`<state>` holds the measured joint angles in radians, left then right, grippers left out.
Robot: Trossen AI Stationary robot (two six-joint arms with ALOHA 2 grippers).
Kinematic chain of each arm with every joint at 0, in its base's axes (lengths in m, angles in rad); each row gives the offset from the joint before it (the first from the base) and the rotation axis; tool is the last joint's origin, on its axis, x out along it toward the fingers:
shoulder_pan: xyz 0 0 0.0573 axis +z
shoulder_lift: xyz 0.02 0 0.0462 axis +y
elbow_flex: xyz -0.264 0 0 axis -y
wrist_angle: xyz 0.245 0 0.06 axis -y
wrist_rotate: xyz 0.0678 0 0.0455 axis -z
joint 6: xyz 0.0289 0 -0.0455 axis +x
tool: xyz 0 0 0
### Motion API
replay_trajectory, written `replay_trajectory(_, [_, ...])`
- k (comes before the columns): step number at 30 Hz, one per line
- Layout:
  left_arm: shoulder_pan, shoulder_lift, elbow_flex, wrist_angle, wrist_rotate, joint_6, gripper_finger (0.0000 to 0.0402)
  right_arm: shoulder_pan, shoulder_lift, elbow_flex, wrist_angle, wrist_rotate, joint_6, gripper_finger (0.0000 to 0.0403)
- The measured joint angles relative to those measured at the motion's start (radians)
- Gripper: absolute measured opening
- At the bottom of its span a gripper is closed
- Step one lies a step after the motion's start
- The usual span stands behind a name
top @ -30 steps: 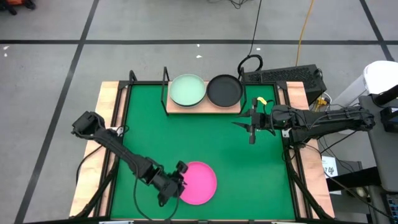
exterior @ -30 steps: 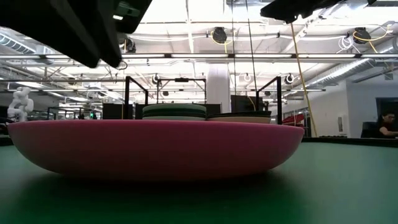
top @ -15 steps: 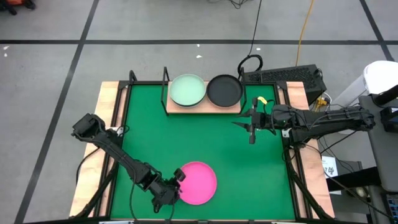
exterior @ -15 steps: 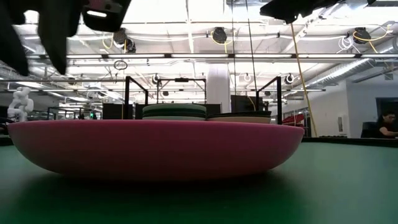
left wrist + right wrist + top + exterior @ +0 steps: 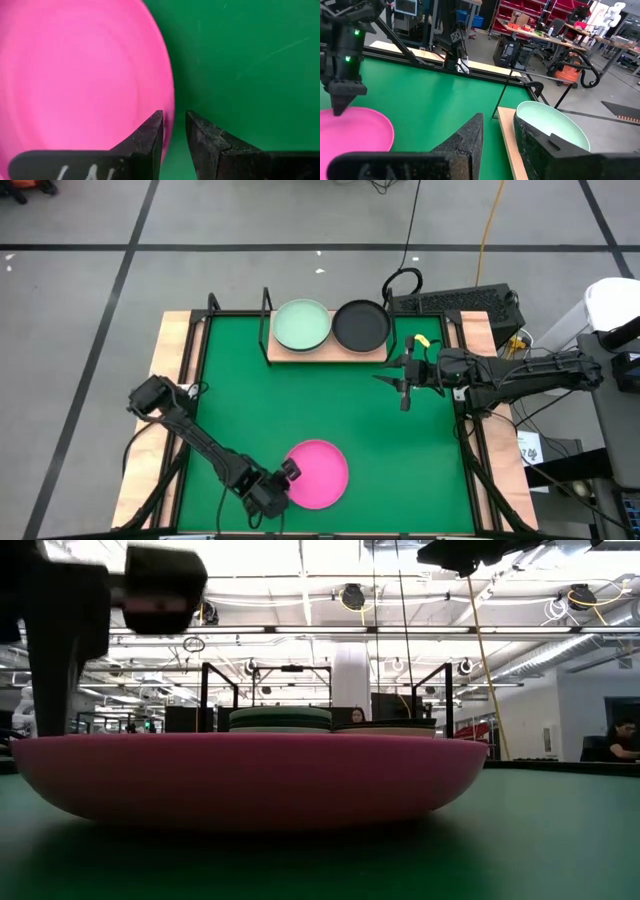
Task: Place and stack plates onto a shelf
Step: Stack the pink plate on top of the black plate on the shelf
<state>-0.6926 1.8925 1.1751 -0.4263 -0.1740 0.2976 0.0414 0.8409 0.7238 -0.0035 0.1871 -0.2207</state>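
Left end effector (image 5: 277, 485) low at the near-left rim of the magenta plate (image 5: 318, 473); fingers (image 5: 150, 137) narrowly parted, one either side of the rim, grip not confirmed. Plate lies flat on the green mat (image 5: 250, 390), near edge of the desk. Shelf (image 5: 328, 352) at the far side carries a mint plate (image 5: 301, 324) and a black plate (image 5: 361, 325). Right end effector (image 5: 404, 385) hovers beside the shelf, fingers slightly apart, empty.

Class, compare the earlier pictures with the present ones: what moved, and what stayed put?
The left gripper slid along the magenta plate's left rim toward the table's near edge, jaws now straddling it. Unchanged: that plate, the right gripper beside the shelf, and the mint green plate and black plate.
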Motion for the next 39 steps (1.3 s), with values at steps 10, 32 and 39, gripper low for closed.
replay_trajectory(10, [0.039, 0.018, 0.001, -0.008, -0.046, -0.002, 0.0073, 0.0, 0.0, 0.0, 0.0, 0.0, -0.011, 0.0093])
replay_trajectory(32, [0.579, -0.388, 0.064, 0.001, -0.282, 0.554, 0.0012, 0.0, -0.106, 0.0, 0.008, -0.004, -0.057, 0.0093])
replay_trajectory(39, [0.864, -0.325, 0.062, 0.143, -0.054, 0.733, 0.0011, 0.0, -0.128, 0.0, 0.02, -0.004, -0.082, 0.0093])
